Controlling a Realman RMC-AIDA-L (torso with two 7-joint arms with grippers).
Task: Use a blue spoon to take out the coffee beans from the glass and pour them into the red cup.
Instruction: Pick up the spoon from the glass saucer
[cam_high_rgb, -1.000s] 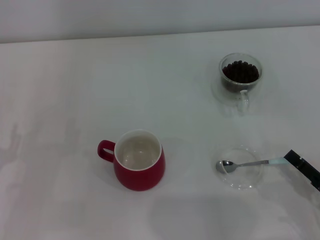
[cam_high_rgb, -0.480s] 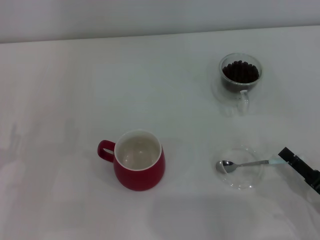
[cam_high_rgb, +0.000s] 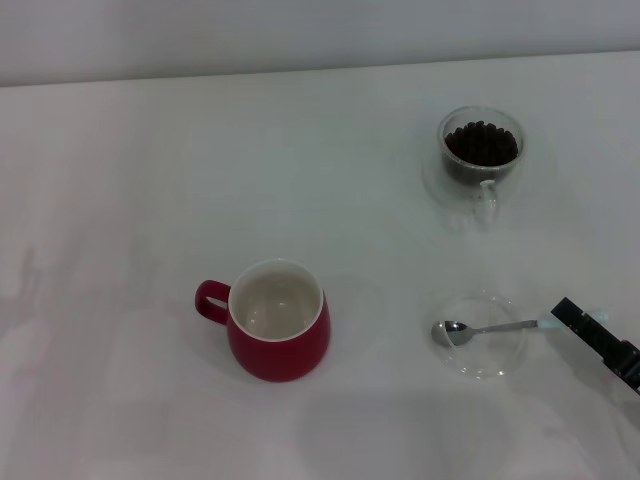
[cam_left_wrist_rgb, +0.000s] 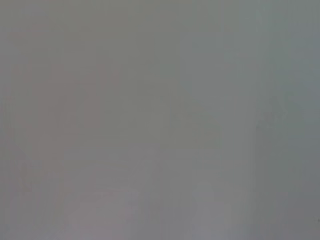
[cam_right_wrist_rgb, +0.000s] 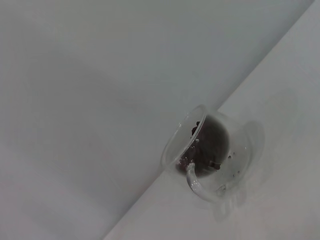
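The blue spoon (cam_high_rgb: 492, 327) lies across a flat clear saucer (cam_high_rgb: 480, 370) at the right front, its metal bowl pointing left. My right gripper (cam_high_rgb: 567, 314) reaches in from the right edge and sits over the middle of the spoon's pale-blue handle. The glass (cam_high_rgb: 481, 165) holding the coffee beans (cam_high_rgb: 482, 142) stands at the far right. It also shows in the right wrist view (cam_right_wrist_rgb: 202, 162), with the beans (cam_right_wrist_rgb: 209, 142) inside. The red cup (cam_high_rgb: 278, 335), white and bare inside, stands left of centre, its handle to the left. My left gripper is out of view.
The white table (cam_high_rgb: 150, 180) ends at a pale wall along the far edge. The left wrist view shows only a plain grey surface.
My right gripper has moved left along the table, from the tip of the spoon's handle to over its middle. The spoon, the glass and the red cup have not moved.
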